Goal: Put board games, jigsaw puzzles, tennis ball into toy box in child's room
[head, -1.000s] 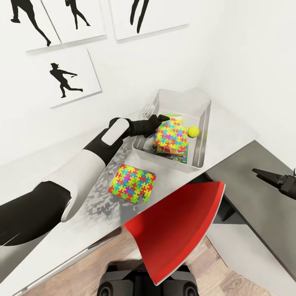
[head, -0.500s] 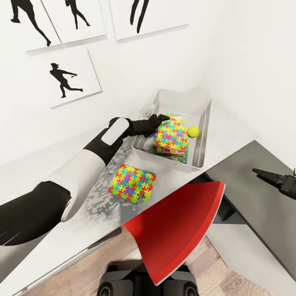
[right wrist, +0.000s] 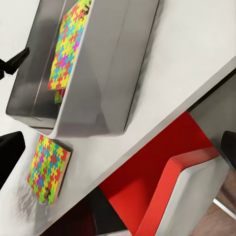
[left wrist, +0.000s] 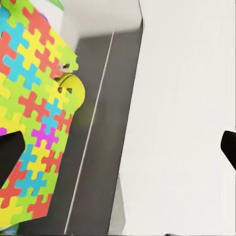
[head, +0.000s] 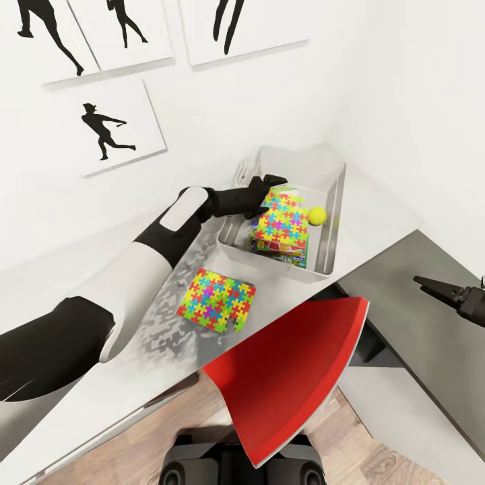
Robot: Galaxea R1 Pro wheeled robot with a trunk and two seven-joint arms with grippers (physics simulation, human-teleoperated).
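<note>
The toy box (head: 335, 209) stands on the table (head: 377, 202) near the wall. Inside it, one jigsaw puzzle (head: 284, 219) lies tilted on top of board games (head: 283, 250), whose colourful edges stick out beneath. The tennis ball (head: 316, 215) rests beside them in the box. My left gripper (head: 265, 194) hovers open over the box's left side, just above the puzzle's (left wrist: 34, 123) edge, with nothing between its fingers (left wrist: 10, 152). The second jigsaw puzzle (head: 217, 300) lies flat on the table in front of the box. My right gripper (head: 432, 287) hangs open far to the right, over the darker desk section.
A red chair (head: 289, 377) is tucked under the table's front edge, below the second puzzle (right wrist: 46, 167). Black silhouette prints (head: 111, 128) hang on the white wall behind. Wood floor (head: 377, 458) shows at the bottom.
My left gripper has opened off the puzzle and drawn slightly up and back toward the wall. The puzzle now rests in the box. The right arm has not moved.
</note>
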